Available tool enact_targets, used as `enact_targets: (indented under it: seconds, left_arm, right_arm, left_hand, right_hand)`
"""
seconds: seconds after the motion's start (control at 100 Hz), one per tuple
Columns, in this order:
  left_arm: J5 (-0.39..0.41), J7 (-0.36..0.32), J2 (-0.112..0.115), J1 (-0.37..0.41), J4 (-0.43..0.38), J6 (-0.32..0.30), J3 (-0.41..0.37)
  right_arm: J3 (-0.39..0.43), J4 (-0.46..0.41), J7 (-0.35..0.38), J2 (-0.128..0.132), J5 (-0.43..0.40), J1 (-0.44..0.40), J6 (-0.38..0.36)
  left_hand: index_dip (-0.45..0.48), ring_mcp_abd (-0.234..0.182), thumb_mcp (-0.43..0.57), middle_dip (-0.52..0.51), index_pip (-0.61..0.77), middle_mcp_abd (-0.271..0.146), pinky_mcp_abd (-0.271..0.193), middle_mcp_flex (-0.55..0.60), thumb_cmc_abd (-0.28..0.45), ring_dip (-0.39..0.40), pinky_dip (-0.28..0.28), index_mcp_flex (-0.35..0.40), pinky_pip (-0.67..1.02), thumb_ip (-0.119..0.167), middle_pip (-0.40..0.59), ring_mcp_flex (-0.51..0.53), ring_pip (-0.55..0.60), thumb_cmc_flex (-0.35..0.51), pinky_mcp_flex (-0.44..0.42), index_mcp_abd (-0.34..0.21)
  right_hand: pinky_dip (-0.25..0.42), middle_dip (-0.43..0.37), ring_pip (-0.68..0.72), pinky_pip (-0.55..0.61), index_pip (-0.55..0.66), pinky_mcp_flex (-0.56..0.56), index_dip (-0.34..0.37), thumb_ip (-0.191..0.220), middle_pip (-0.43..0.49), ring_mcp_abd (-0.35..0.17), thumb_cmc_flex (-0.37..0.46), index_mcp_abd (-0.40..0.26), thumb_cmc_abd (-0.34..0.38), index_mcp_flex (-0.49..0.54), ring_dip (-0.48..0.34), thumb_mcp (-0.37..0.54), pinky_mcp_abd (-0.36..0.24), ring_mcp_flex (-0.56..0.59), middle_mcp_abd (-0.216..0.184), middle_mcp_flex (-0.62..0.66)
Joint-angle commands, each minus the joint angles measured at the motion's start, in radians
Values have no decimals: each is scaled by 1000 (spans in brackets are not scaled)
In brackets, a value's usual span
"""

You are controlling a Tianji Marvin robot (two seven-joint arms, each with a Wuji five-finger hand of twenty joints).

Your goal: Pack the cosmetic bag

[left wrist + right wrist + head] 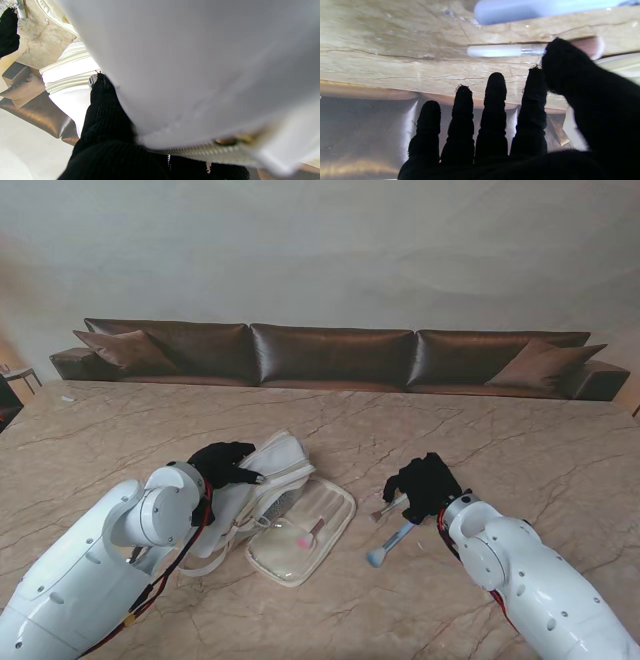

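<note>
Two black-gloved hands at mid-frame: left hand (pixel 222 464) gripping white zippered fabric cosmetics bag (pixel 275 480), centre-left; right hand (pixel 428 483) spread, empty, over slim white-handled makeup brush (pixel 386 509), long axis slanting toward bag; pale blue-handled brush (pixel 391 543) just below
</note>
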Motion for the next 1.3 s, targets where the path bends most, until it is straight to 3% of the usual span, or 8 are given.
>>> enact_targets:
  seconds: [0.0,0.27,0.73,0.82,0.91,0.98,1.06,1.29]
  left_arm:
    - [-1,-2,-4,7,-4,4,2]
    - [-1,-7,-3,8,-5,6,1]
    - [-3,-6,-3,9,-2,8,0]
    - [-6,-3,-4,8,0,9,1]
    - [-7,-2,-4,8,2,8,1]
    - [-7,-1,-5,7,3,7,1]
    - [-7,-1,-5,6,5,7,2]
    - [-8,-3,-4,5,8,6,2]
  right_arm:
    - [-7,19,-12,-2,2,6,1]
    - [-42,89,-76,-15,52,38,8]
    - [-160,235,-159,-39,139,140,15]
    - [-181,262,-174,-45,157,157,14]
    - [-198,278,-185,-46,160,168,11]
    - [-207,287,-190,-47,162,175,8]
    - [-217,296,-192,-50,171,182,6]
    - [-256,334,-204,-53,182,212,4]
  left_hand:
    - [29,-17,48,16,91,-52,-11,-16,87,11,12,24,3,44,28,-19,-7,121,-10,-179]
    - [29,-19,47,16,90,-52,-12,-18,89,11,12,22,3,44,28,-19,-7,121,-11,-177]
    - [26,-19,46,17,92,-53,-14,-20,91,11,12,18,4,44,29,-21,-7,121,-13,-175]
    - [25,-20,44,16,93,-54,-13,-20,92,12,13,18,4,44,29,-20,-6,121,-13,-177]
    - [24,-19,44,16,93,-54,-13,-21,92,12,13,17,4,44,29,-21,-6,121,-12,-177]
    - [24,-18,46,16,94,-54,-13,-20,91,12,13,18,4,45,30,-21,-6,121,-13,-175]
    - [23,-20,44,16,94,-55,-14,-21,93,12,13,17,4,44,30,-22,-6,121,-13,-176]
    - [23,-20,45,16,95,-54,-14,-21,92,12,13,17,5,44,31,-22,-6,121,-12,-176]
  right_hand:
    - [3,10,15,1,20,4,-9,-4,0,-18,28,-43,-46,0,10,34,13,8,-17,1]
    - [-1,13,28,13,33,12,-19,-16,16,-21,-7,-67,-74,-8,11,26,15,15,-26,13]
    - [-5,17,43,27,75,19,-21,-13,33,-22,-7,-84,-23,81,13,10,17,30,-26,31]
    - [-9,15,49,36,125,19,-113,-120,39,-24,16,-117,-32,101,13,-5,17,35,-28,39]
    - [-9,16,54,42,191,26,-165,-190,43,-26,44,-163,-45,128,15,-20,18,44,-34,52]
    - [-10,15,58,44,246,29,-217,-210,44,-27,47,-189,-48,137,16,-30,18,51,-35,61]
    - [-9,16,61,46,272,30,-228,-218,46,-27,60,-211,-50,152,19,-39,16,53,-37,66]
    - [-4,15,76,62,373,47,-293,-214,53,-31,87,-221,-27,242,25,-44,14,72,-48,95]
